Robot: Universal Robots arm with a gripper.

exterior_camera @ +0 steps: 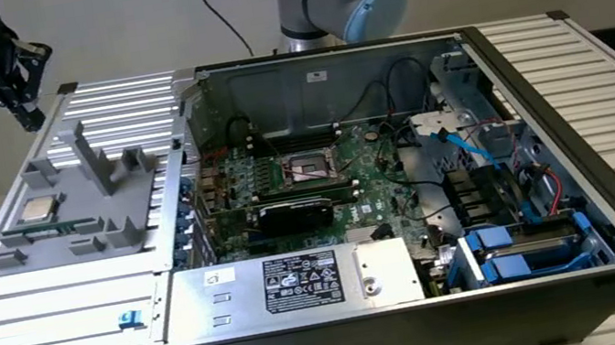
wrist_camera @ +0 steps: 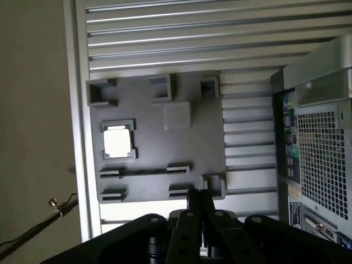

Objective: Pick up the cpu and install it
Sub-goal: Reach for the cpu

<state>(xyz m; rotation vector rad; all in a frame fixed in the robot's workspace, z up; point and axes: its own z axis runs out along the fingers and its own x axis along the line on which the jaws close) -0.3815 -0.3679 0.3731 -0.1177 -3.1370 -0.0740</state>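
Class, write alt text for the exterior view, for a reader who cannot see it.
A silver cpu lies in a grey holder on a slatted table, at the exterior view's left of an open computer case. The robot's shut gripper hangs in the air beyond the holder, touching nothing. A dark socket sits in the middle of the case's board.

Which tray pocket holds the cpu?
The square pocket at the grey tray edge on the exterior view's left: cpu lies flat inside; the long slot holds a memory stick.

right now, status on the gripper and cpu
Shut gripper empty, raised apart from the cpu. It lies flat in the grey holder, untouched. A tall post stands beside it.
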